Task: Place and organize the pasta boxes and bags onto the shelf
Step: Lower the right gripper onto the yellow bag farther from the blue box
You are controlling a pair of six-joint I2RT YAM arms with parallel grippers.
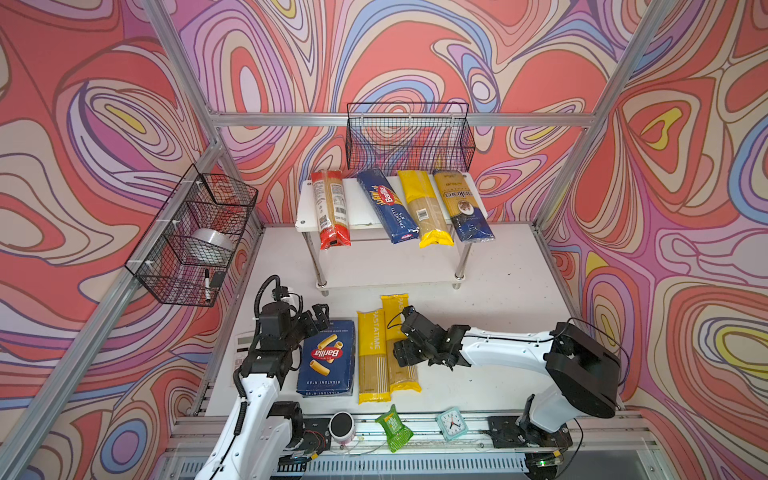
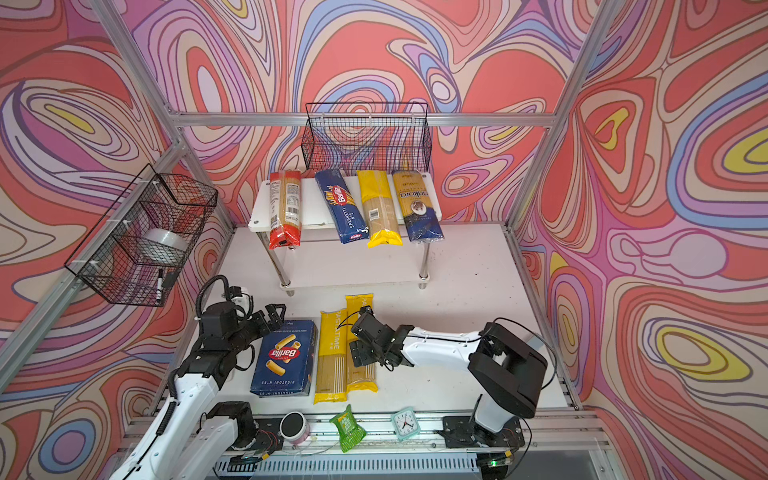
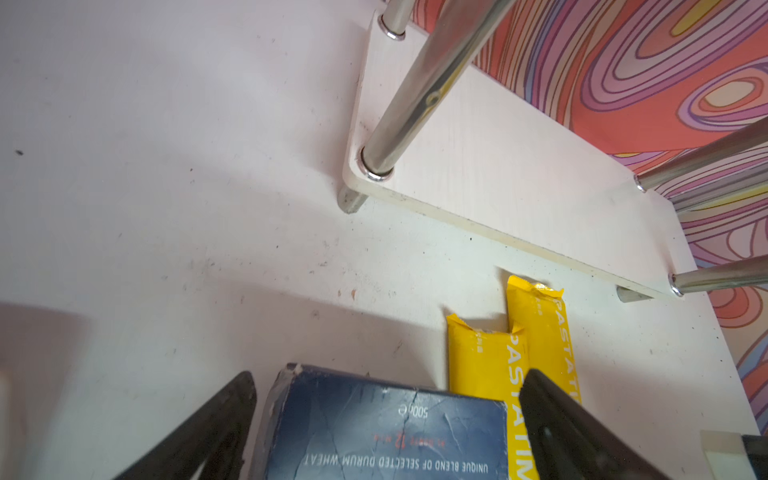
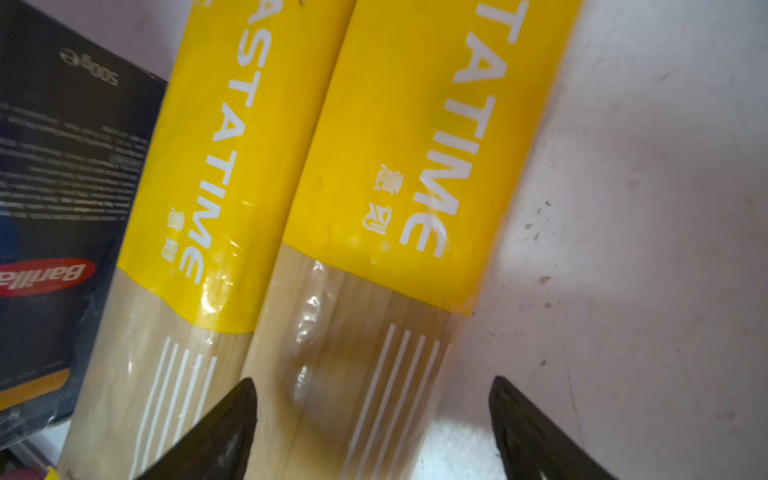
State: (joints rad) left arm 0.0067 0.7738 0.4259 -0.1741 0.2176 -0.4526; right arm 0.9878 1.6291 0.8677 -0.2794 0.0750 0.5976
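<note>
Right gripper (image 4: 372, 380): mine, jaws wide apart over the outer yellow packet (image 4: 399, 158) on the desk (image 4: 623, 208).
Left gripper (image 3: 388, 374): apart above the rigatoni box (image 3: 374, 436).
Shelf (image 1: 355, 203): top tier holds the spaghetti box (image 1: 388, 205) and three bags (image 1: 426, 208).

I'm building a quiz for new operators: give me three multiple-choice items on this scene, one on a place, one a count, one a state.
1. How many packs lie on the shelf's top tier? A two; B six; C four.
2. Where is the rigatoni box? A on the shelf; B on the table; C held aloft.
3. The right hand is: A open; B shut; C out of view.
Key: C, four lie side by side; B, it lies flat beside two yellow bags; A, its fingers stand apart.
</note>
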